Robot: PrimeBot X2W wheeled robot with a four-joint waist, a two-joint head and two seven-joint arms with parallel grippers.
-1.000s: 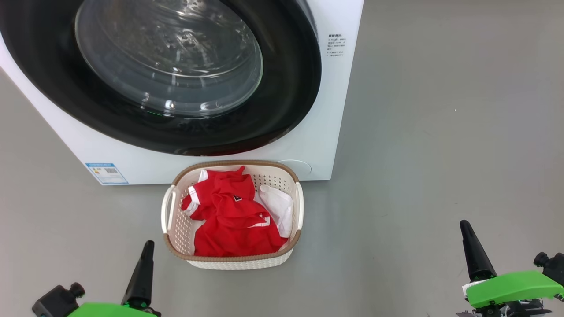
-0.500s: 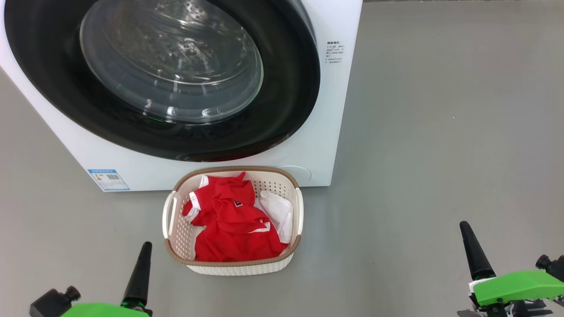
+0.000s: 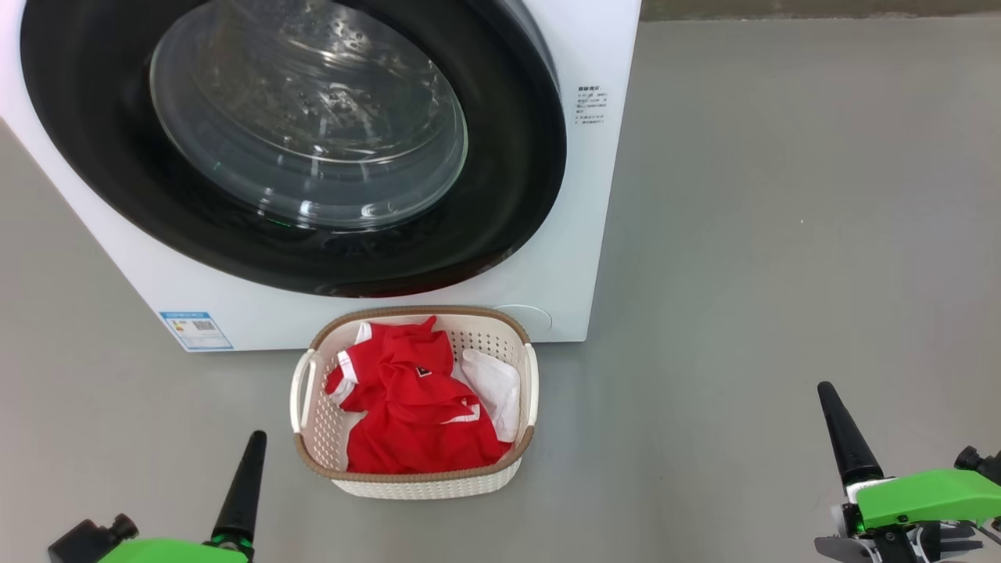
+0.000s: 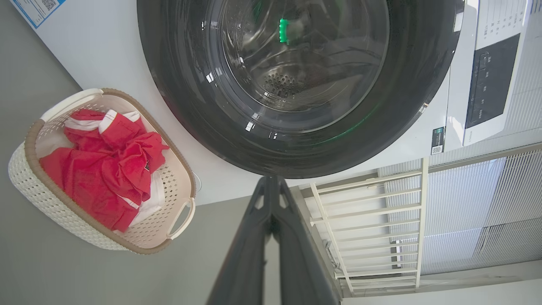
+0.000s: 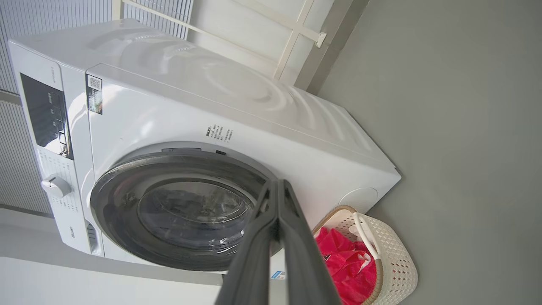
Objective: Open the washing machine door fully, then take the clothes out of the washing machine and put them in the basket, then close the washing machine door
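Door [image 3: 305,133] shut, twelve o'clock of my left hand [image 3: 252,461], the nearer; right hand [image 3: 830,414] farther; both pinched together, empty.

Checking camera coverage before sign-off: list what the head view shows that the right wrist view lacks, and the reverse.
Head view's extra: the left gripper, shut. Right wrist view's extra: the control panel, a round knob and a white railing in the background. Shared: the washing machine with its door closed, the basket holding the red shirt, the shut right gripper, the grey floor.
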